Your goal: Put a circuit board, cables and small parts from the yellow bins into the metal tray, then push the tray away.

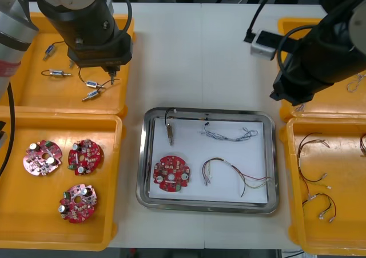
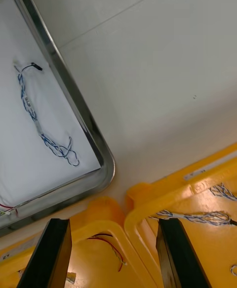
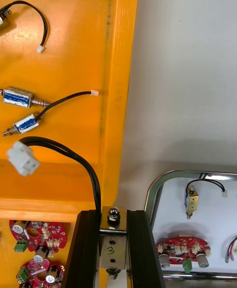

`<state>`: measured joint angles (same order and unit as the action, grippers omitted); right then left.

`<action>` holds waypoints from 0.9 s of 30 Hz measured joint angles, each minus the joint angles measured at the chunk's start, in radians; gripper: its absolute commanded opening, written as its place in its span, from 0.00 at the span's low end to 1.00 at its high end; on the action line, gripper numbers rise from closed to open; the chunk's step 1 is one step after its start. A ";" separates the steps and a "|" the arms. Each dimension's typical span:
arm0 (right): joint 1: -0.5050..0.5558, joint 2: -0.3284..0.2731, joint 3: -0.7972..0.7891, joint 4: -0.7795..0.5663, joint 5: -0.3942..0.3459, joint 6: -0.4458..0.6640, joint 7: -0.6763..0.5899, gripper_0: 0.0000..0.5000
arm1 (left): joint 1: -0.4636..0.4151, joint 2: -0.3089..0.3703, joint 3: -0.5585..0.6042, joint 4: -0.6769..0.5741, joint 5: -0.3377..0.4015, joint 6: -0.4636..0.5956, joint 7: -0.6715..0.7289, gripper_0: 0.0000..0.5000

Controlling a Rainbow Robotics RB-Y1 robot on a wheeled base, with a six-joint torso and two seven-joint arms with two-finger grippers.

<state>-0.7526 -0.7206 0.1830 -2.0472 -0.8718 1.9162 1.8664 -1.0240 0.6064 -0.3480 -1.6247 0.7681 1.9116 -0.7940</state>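
Mostly loaded, the unpushed metal tray [image 1: 141,161] lacked the small metal part [image 3: 113,251] the left gripper [image 3: 113,219] clamped above a yellow bin [image 1: 28,95] (right gripper [image 2: 113,224] gaped idle).

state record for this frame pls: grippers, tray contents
left gripper: shut on held metal part with black cable, over far left bin
right gripper: open, empty, above the rims of the right bins
metal tray: between the bins; holds circuit board, blue and white cable, red and yellow cable, small metal part
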 measured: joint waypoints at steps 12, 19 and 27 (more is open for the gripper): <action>0.154 -0.094 -0.299 -0.008 -0.039 0.000 -0.184 1.00 | 0.000 -0.144 0.000 -0.001 -0.144 0.000 0.006 0.00; 0.278 -0.097 -0.472 -0.009 -0.040 0.001 -0.186 1.00 | 0.000 -0.248 0.000 -0.001 -0.193 0.001 0.083 0.00; 0.408 -0.097 -0.626 -0.009 -0.040 0.001 -0.213 1.00 | 0.000 -0.318 -0.043 -0.001 -0.205 0.001 0.129 0.00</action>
<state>-0.3448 -0.8178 -0.4430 -2.0561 -0.9114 1.9167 1.6533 -1.0240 0.2883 -0.3908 -1.6255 0.5633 1.9125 -0.6655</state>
